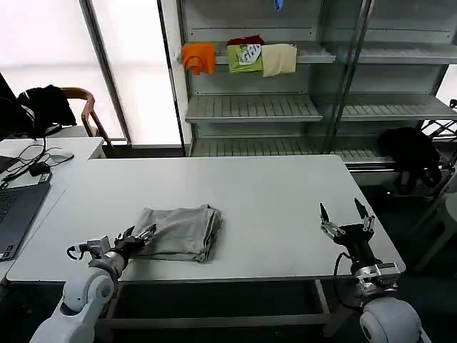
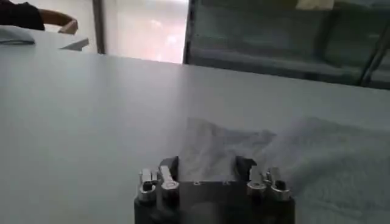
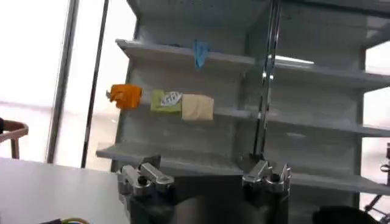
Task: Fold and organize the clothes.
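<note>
A light grey shirt (image 1: 180,231) lies folded into a small rectangle on the white table (image 1: 271,193), near the front edge and left of centre. My left gripper (image 1: 141,234) rests low on the table at the shirt's left edge, open, its fingers pointing at the fabric. In the left wrist view the grey shirt (image 2: 292,152) lies just ahead of the left gripper (image 2: 206,167), with a rumpled corner between the spread fingers (image 2: 168,165). My right gripper (image 1: 345,214) stands open above the table's front right corner, fingers up, nothing in it. In its own view the right gripper (image 3: 204,167) faces the shelves.
A laptop (image 1: 13,209) and cables (image 1: 34,163) sit on the desk at the left. Behind the table a metal shelf (image 1: 253,107) carries orange (image 1: 198,57), green (image 1: 245,57) and cream (image 1: 279,59) garments. A black garment (image 1: 410,153) hangs at the right.
</note>
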You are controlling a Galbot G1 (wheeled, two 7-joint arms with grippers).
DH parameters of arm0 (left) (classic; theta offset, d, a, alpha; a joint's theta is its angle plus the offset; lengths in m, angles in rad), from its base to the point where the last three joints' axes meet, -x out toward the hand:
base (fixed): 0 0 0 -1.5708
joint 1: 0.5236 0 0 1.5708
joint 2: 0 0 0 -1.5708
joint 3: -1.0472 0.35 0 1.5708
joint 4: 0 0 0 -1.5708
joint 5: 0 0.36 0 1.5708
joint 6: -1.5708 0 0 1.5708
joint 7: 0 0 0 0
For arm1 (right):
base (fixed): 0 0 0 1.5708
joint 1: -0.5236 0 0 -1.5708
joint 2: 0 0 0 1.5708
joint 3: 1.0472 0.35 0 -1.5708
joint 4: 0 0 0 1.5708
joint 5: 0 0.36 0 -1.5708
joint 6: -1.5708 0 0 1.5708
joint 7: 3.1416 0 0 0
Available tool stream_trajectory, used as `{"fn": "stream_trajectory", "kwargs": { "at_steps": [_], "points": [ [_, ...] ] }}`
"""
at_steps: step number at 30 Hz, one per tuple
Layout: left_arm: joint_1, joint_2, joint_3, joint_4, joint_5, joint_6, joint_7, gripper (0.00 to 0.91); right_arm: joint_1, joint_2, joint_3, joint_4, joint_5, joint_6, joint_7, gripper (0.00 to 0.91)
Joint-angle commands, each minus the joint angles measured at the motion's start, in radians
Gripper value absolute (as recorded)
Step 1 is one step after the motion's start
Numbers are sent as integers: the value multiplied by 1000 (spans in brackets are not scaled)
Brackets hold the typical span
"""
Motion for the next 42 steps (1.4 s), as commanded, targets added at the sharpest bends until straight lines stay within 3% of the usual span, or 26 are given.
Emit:
{"fn": "stream_trajectory", "kwargs": {
  "at_steps": [1,11,17,28,33,36,38,42],
  "points": [
    [2,0,6,2,-14,18,30,0,2,2,-1,3,0,0,0,907],
    [-7,-7,14,-21,14,-47,-22,0,7,2,-4,1,0,0,1,907],
    [-33,54,-56,-61,16,-85,-59,0,16,3,-7,5,0,-3,1,907],
    [-62,414,-368,-63,165,-123,72,0,52,11,-44,1,-3,-10,2,907],
    [-161,531,-375,-58,282,-109,161,0,49,6,-39,0,-1,-8,1,907],
    [-133,506,-290,-107,349,-107,183,0,49,9,-38,-1,0,-6,2,907],
    [-105,424,-154,-122,430,-112,175,0,48,15,-37,1,-1,-5,2,907],
    [-60,184,101,-10,616,-152,105,0,41,16,-29,6,0,-4,2,907]
  ]
}}
